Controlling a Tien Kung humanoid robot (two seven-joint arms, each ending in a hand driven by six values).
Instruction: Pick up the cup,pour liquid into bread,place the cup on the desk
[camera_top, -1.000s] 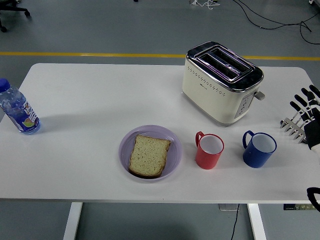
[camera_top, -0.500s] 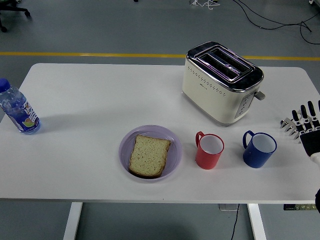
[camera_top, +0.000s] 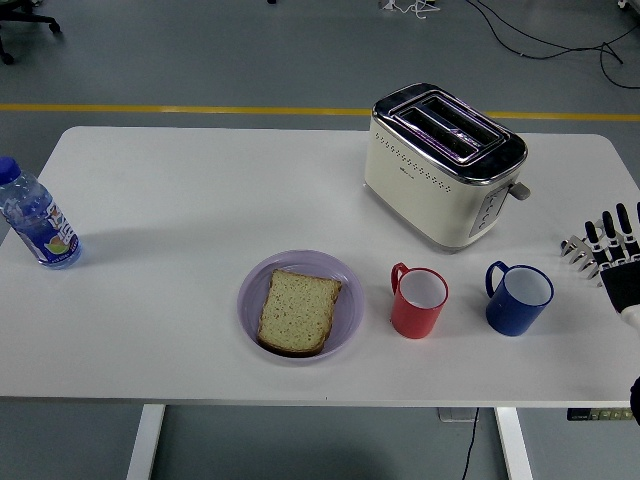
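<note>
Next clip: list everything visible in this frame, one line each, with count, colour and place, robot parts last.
Table: one, white, across the middle of the frame.
Plastic water bottle: one, clear with blue cap, far left edge.
Round plate: one, lilac, near centre.
Slice of bread: one, tan, on the plate.
Red mug: one, right of the plate.
Blue mug: one, right of the red mug.
Two-slot toaster: one, cream and chrome, behind the mugs.
Right hand: one, black and silver, right edge, fingers spread, holding nothing.

Glossy cream toaster (camera_top: 443, 165) with chrome top, matt white table (camera_top: 180, 200), porous bread (camera_top: 297, 310)
</note>
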